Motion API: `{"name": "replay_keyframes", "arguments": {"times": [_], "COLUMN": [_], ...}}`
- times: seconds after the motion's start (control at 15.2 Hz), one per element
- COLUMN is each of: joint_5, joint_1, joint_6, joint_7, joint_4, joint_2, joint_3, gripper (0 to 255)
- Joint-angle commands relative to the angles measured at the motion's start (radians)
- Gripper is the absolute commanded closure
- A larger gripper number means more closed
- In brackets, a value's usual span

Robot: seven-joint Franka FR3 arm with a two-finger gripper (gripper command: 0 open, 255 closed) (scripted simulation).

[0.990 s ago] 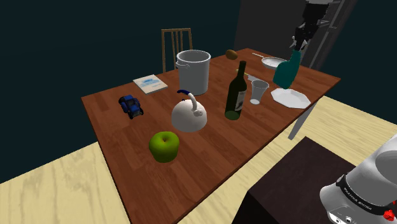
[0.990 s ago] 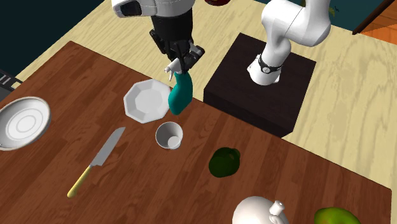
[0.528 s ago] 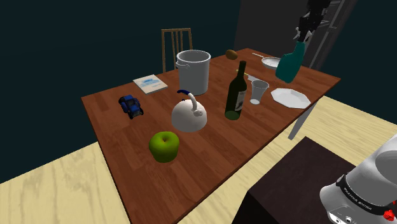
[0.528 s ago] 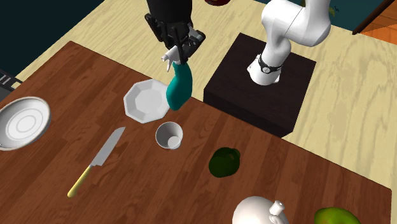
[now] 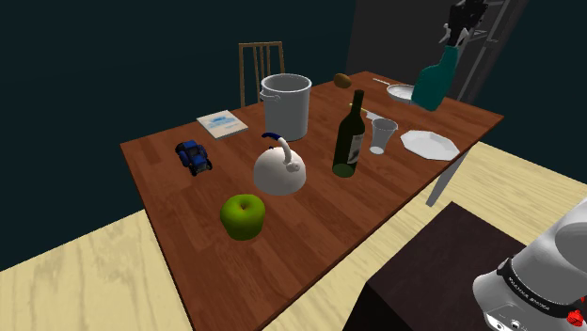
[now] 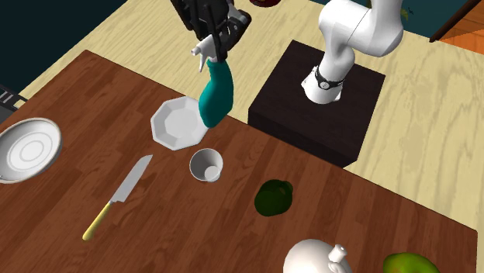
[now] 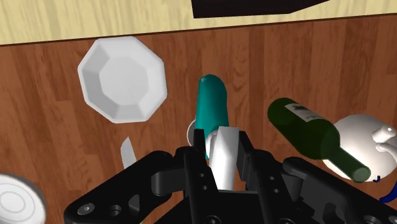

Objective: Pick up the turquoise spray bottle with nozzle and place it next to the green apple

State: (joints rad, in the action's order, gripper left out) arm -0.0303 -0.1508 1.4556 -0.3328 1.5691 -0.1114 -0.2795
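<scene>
One black gripper (image 7: 222,145) is clamped on the white nozzle head of the turquoise spray bottle (image 6: 216,97), a finger pressed to each side of it; the bottle hangs below the fingers, lifted off the wooden table (image 6: 108,89), neck up and body tilted a little. In the second exterior view it hangs over the right rim of the octagonal white plate (image 6: 178,122), with the white cup (image 6: 206,164) just in front; in the wrist view its upper part covers part of that cup. The green apple (image 5: 243,216) lies well apart from the bottle, near the table's front edge in the shoulder view; the dark green wine bottle (image 5: 350,138) and the white kettle (image 5: 279,169) stand between them. Farther back on the table are a grey stock pot (image 5: 285,103), a blue toy car (image 5: 193,157) and a thin book (image 5: 222,123); a yellow-handled knife (image 6: 116,198) lies between the cup and a round white plate (image 6: 29,149).
</scene>
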Motion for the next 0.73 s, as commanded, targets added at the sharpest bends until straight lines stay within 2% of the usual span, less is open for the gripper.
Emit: {"name": "replay_keyframes", "arguments": {"times": [0.0,0.66], "joint_5": [0.003,0.026], "joint_1": [0.0,-0.007], "joint_6": [-0.031,-0.188], "joint_7": [-0.002,-0.02], "joint_4": [-0.041,-0.279], "joint_2": [0.011,0.095], "joint_3": [-0.001,-0.012], "gripper": [255,255]}}
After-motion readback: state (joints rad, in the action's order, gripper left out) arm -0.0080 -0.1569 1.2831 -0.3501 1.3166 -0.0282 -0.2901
